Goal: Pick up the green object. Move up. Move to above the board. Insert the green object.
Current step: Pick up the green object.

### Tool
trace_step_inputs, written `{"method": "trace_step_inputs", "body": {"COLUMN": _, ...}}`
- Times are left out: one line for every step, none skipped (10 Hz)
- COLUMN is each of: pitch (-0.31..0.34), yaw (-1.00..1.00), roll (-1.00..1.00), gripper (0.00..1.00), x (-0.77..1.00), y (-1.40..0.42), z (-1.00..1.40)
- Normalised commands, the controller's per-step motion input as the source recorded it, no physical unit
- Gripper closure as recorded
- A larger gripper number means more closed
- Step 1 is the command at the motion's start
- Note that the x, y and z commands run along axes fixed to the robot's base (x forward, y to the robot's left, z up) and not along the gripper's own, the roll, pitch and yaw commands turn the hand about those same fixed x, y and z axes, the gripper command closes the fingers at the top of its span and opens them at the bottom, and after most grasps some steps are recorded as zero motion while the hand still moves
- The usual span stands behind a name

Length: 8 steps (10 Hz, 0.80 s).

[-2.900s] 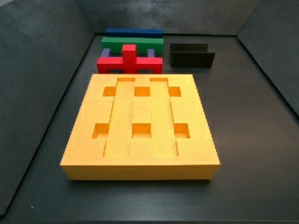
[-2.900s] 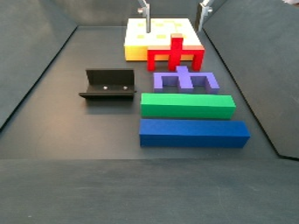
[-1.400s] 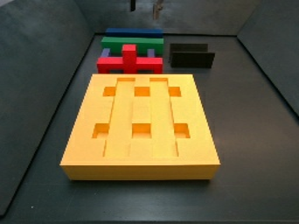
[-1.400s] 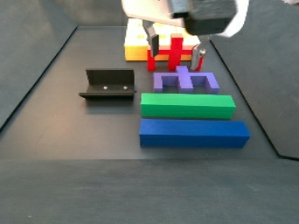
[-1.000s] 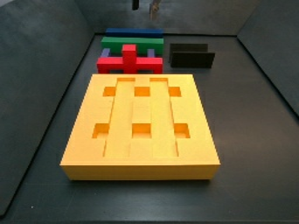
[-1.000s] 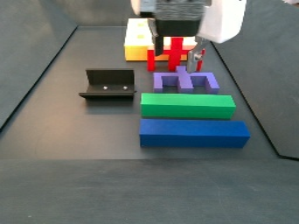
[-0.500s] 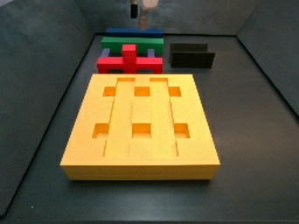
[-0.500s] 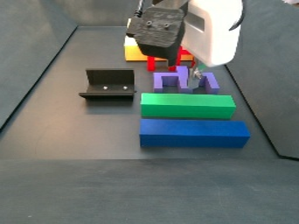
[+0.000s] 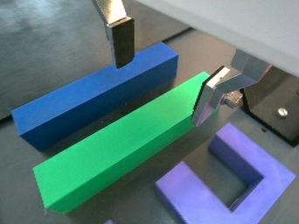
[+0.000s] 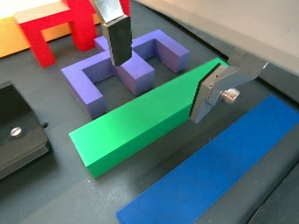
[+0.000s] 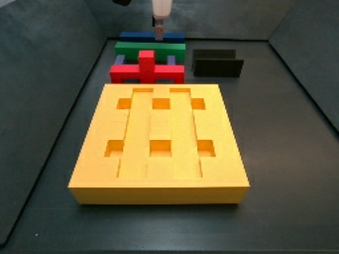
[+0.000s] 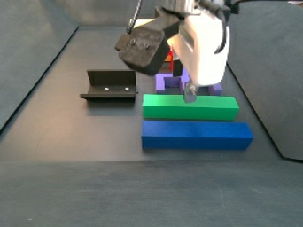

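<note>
1. Since half a second ago, we see the arm has swung forward and down in a side view, so the gripper (image 12: 190,89) now hangs just over the green object (image 12: 190,106), above and right of centre.
2. We lose much behind the white wrist housing there: the red cross block (image 11: 146,62) and part of the purple block (image 12: 166,82) are covered, and the board (image 11: 161,142) cannot be made out in that picture.
3. In a side view from the board's end, only a white sliver of the arm shows at the top edge, and the green object (image 11: 150,45) is a thin strip at the back, with the blue bar (image 11: 149,36) behind it.
4. In both wrist views, we see the fingers (image 9: 121,39) spread wide, one on each long side of the green object (image 9: 117,144), gripping nothing.
5. We find the green object flat on the floor between the blue bar (image 10: 208,171) and the purple block (image 10: 124,70).
6. We see the fixture (image 12: 109,85) at left, well apart.
</note>
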Motion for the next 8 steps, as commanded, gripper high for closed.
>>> {"method": "trace_step_inputs", "body": {"pitch": -0.180, "yaw": -0.39, "roll": -0.30, "gripper": 0.00, "x": -0.05, "y": 0.00, "z": -0.31}}
{"method": "trace_step_inputs", "body": {"pitch": -0.160, "yaw": -0.47, "roll": -0.09, "gripper": 0.00, "x": -0.08, "y": -0.02, "z": -0.38}}
{"method": "trace_step_inputs", "body": {"pitch": -0.104, "yaw": -0.24, "roll": -0.05, "gripper": 0.00, "x": -0.02, "y": -0.04, "z": -0.37}}
{"method": "trace_step_inputs", "body": {"pitch": -0.063, "yaw": -0.17, "roll": 0.04, "gripper": 0.00, "x": -0.09, "y": -0.03, "z": -0.29}}
{"method": "trace_step_inputs", "body": {"pitch": -0.101, "yaw": 0.05, "roll": 0.05, "gripper": 0.00, "x": -0.17, "y": -0.04, "z": -0.22}}
{"method": "trace_step_inputs", "body": {"pitch": 0.000, "yaw": 0.00, "roll": 0.19, "gripper": 0.00, "x": -0.18, "y": -0.03, "z": -0.22}}
{"method": "trace_step_inputs", "body": {"pitch": -0.037, "yaw": 0.00, "roll": 0.18, "gripper": 0.00, "x": -0.33, "y": -0.05, "z": -0.20}}
{"method": "trace_step_inputs", "body": {"pitch": -0.031, "yaw": 0.00, "roll": 0.11, "gripper": 0.00, "x": -0.25, "y": 0.00, "z": -0.19}}
